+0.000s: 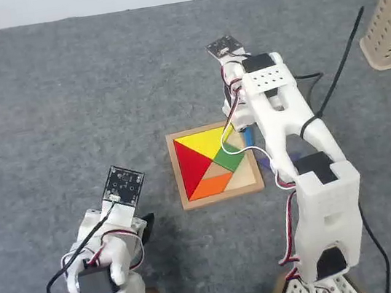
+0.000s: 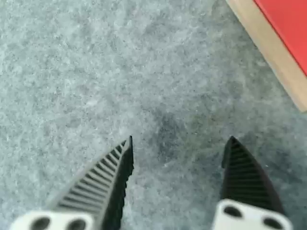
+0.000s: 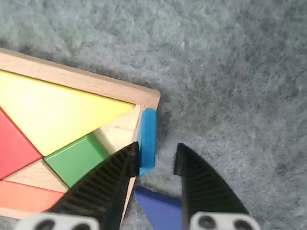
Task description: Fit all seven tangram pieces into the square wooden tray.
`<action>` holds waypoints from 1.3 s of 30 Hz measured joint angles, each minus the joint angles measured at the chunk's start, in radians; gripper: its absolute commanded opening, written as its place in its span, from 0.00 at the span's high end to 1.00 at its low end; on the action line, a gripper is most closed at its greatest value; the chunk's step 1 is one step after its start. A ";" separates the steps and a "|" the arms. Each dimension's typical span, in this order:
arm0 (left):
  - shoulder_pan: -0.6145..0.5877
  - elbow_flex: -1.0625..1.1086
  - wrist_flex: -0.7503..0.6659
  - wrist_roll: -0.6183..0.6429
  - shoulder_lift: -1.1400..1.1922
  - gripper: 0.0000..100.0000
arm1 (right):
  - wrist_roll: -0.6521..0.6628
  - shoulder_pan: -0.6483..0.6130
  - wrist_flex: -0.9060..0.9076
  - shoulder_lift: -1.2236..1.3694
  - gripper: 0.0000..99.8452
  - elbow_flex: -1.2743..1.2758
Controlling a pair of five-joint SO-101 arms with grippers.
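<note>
While partly hidden under the right arm point(image 1: 286, 111), square wooden tray point(image 1: 218, 196) mid-desk point(image 1: 63, 100) holding 4 pieces point(image 1: 192, 165), light blue piece point(image 3: 147, 139) on edge at its rim, right tool point(image 3: 157, 149) apart around that piece's end, dark blue piece point(image 3: 158, 211) half covered, left tool point(image 2: 181, 139) apart over bare desk.

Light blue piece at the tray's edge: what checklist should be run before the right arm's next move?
1. Right gripper open, one finger either side of the light blue piece: ok.
2. Light blue piece seated in the tray: not ok; it stands on edge at the rim.
3. Free room in the tray: ok; bare wood shows beside the green piece.
4. Dark blue piece placed: not ok; it lies on the carpet below the right gripper.
5. Left gripper clear of the tray: ok; it is open over the carpet.
6. All seven pieces accounted for: cannot tell.
</note>
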 measured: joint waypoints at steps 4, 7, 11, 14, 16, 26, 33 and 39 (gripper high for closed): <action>0.000 0.000 0.000 0.000 0.000 0.72 | 0.000 -0.025 0.000 0.000 0.87 0.000; 0.000 0.000 0.000 0.000 0.000 0.72 | 0.000 -0.041 0.000 0.000 0.87 0.000; 0.000 0.000 0.000 0.000 0.000 0.72 | 0.000 -0.068 0.002 0.000 0.87 0.000; 0.000 0.000 0.000 0.000 0.000 0.72 | -0.006 -0.091 0.002 0.000 0.87 0.000; 0.000 0.000 0.000 0.000 0.000 0.72 | -0.006 -0.107 0.002 0.000 0.87 0.000; 0.000 0.000 0.000 0.000 0.000 0.72 | -0.012 -0.126 0.002 0.000 0.87 0.000; 0.000 0.000 0.000 0.000 0.000 0.72 | -0.012 -0.126 0.026 0.000 1.00 0.000; 0.000 0.000 0.000 0.000 0.000 0.72 | -0.012 -0.051 0.083 -0.023 0.99 0.000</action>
